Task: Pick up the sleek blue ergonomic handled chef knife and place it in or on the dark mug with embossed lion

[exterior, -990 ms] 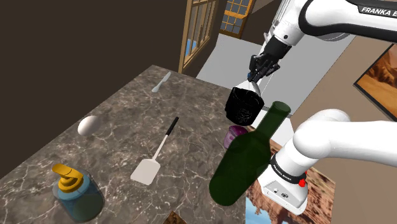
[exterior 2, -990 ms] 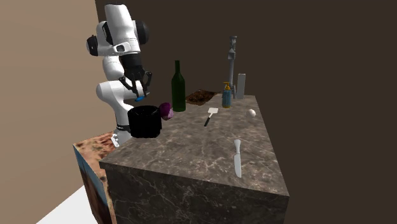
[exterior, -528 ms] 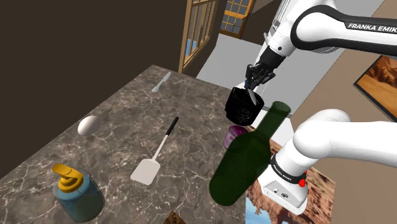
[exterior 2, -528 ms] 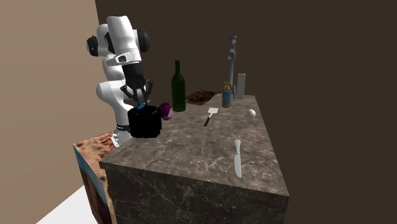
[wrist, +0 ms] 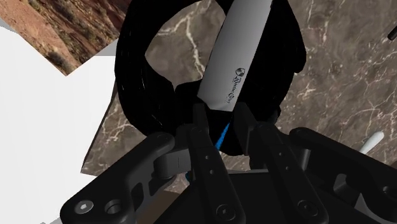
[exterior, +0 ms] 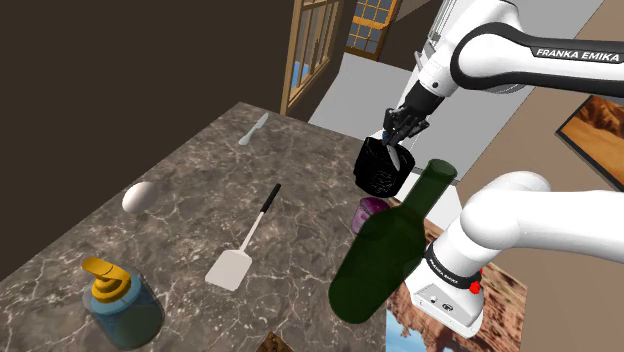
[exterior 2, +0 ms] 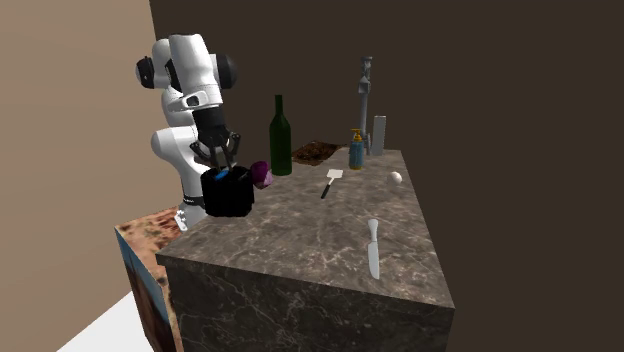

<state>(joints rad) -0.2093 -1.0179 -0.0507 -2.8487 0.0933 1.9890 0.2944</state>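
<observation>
The black mug (exterior: 383,172) stands at the counter's edge close to the arm's stand, also seen in the second exterior view as mug (exterior 2: 228,194). My gripper (exterior: 403,124) hangs right over its mouth, shut on the chef knife's blue handle. In the wrist view the grey blade (wrist: 238,57) runs from my gripper (wrist: 219,127) down into the mug's dark opening, inside the mug rim (wrist: 135,95). A sliver of the blue handle (wrist: 222,135) shows between the fingers. The knife's tip is hidden inside the mug.
A green wine bottle (exterior: 385,255) and a purple object (exterior: 369,212) stand near the mug. A spatula (exterior: 245,245), a white oval object (exterior: 138,196), a blue dispenser (exterior: 121,302) and a pale knife (exterior: 253,130) lie on the marble counter (exterior: 180,170).
My gripper has come down with the knife from above the mug, and the blade now reaches into the mug's opening. Nothing else on the counter has moved.
</observation>
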